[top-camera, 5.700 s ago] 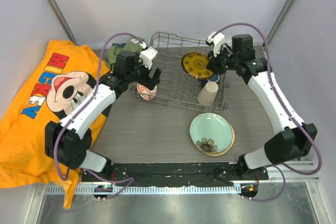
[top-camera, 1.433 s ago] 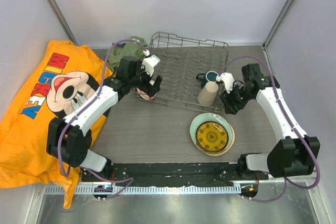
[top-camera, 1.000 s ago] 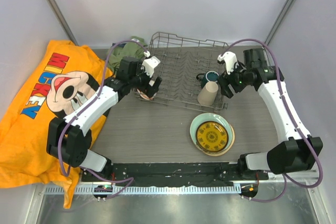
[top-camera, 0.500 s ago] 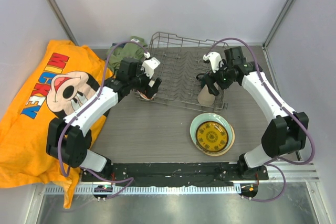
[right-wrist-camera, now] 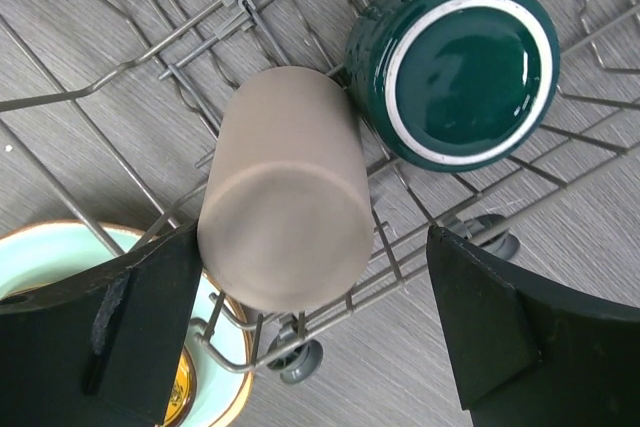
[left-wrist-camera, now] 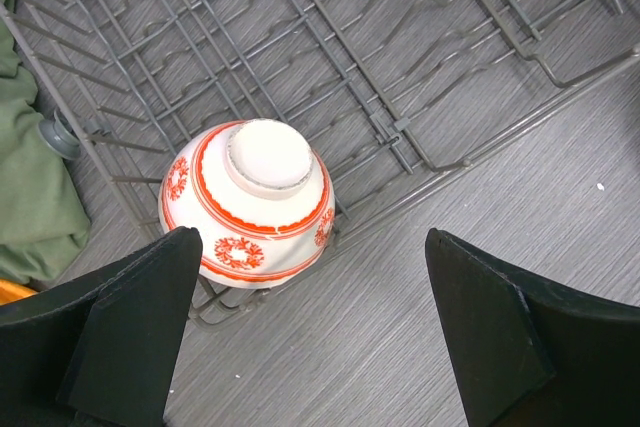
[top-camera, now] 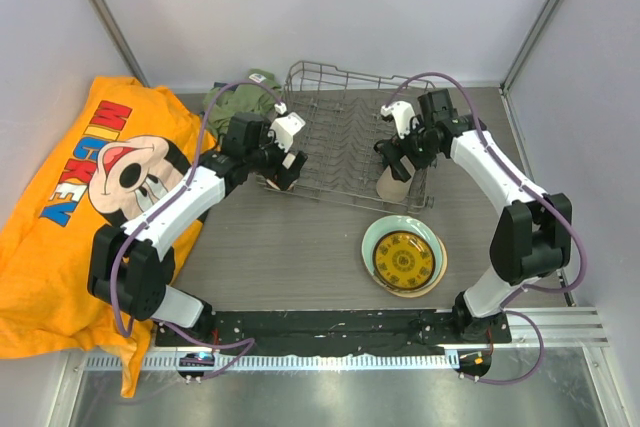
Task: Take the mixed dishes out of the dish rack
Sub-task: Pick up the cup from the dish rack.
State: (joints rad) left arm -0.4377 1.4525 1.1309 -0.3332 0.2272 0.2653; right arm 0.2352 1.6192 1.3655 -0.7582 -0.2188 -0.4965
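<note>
Grey table [top-camera: 290,247], left hand [left-wrist-camera: 312,277] wide over upturned bowl [left-wrist-camera: 250,202], right hand [right-wrist-camera: 312,247] wide over beige cup [right-wrist-camera: 285,187] beside teal mug [right-wrist-camera: 450,57]

The surface [top-camera: 290,247] is a dark grey wood-grain board under soft, even light. Behind it rises a plain pale wall [top-camera: 320,7], with slanted metal posts at its far left [top-camera: 105,17] and far right [top-camera: 545,12] corners. An orange printed T-shirt [top-camera: 60,197] spreads off its left edge, and a green cloth [top-camera: 232,99] lies bunched at its far left corner. Along its near edge runs a black rail [top-camera: 330,325], then a ribbed metal strip [top-camera: 330,359].
</note>
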